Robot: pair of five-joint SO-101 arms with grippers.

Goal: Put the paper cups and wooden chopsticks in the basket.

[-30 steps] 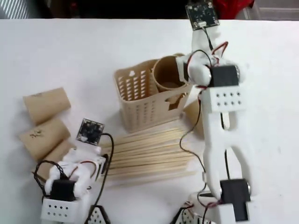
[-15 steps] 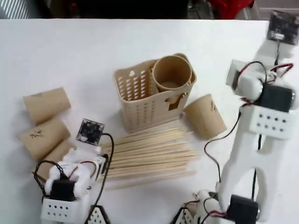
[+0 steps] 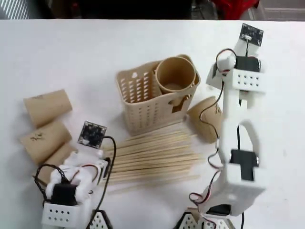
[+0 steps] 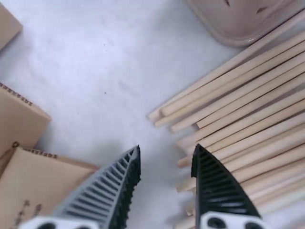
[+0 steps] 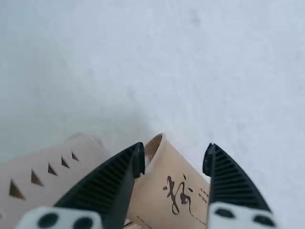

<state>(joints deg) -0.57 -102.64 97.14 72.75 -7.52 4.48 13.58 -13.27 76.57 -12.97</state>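
The paper cup lies on its side just beside the basket, toward the bench's right edge. It looks light, thin-walled and quick to crush or roll, so a gentle pinch across the stiffer rim at its mouth seems safest. The right gripper hangs over it, arm stretched toward the far edge, jaws wide and straddling the cup's open end. The left gripper sits near the front left corner, jaws partly open by the wooden chopsticks.

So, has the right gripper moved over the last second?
Yes. The right gripper left the basket, swung away, then came back over the lying cup beside it.
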